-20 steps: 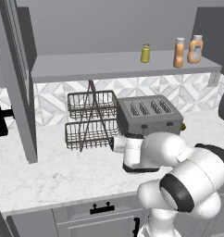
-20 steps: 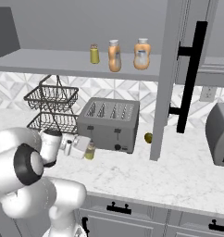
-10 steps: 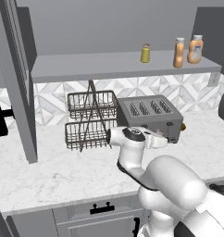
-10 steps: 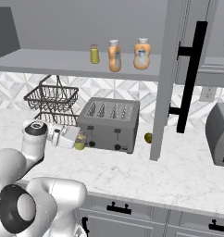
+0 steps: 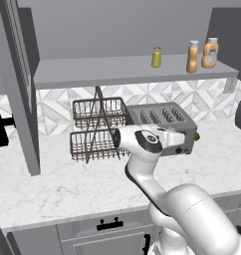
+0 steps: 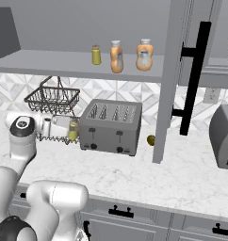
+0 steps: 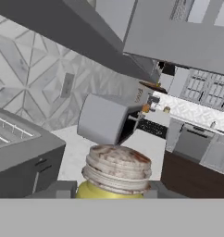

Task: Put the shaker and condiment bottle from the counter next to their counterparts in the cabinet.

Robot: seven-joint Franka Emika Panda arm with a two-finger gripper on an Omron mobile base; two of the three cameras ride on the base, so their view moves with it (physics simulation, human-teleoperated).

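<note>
My gripper (image 6: 71, 129) is shut on the shaker (image 6: 73, 134), a small olive-yellow cylinder, just left of the toaster and above the counter (image 6: 134, 174). In the hand view the shaker's brown-speckled off-white cap (image 7: 116, 172) stands between my fingertips (image 7: 56, 189). On the cabinet shelf (image 6: 50, 63) stand a twin yellow shaker (image 6: 96, 55), the straight-sided orange condiment bottle (image 6: 116, 56) and a bulbous orange bottle (image 6: 144, 55). The left base view shows the same three: shaker (image 5: 156, 57), condiment bottle (image 5: 192, 57) and bulbous bottle (image 5: 210, 53).
A grey toaster (image 6: 111, 126) sits mid-counter, with a two-tier wire basket (image 5: 95, 129) to its left. A small olive object (image 6: 151, 140) lies right of the toaster. The tall cabinet door (image 6: 175, 80) with a black handle stands open on the right; another door (image 5: 18, 84) hangs at left.
The arm has swung up and unfolded. The hand with the shaker has risen a little beside the toaster. Everything on the shelf has stayed put.
</note>
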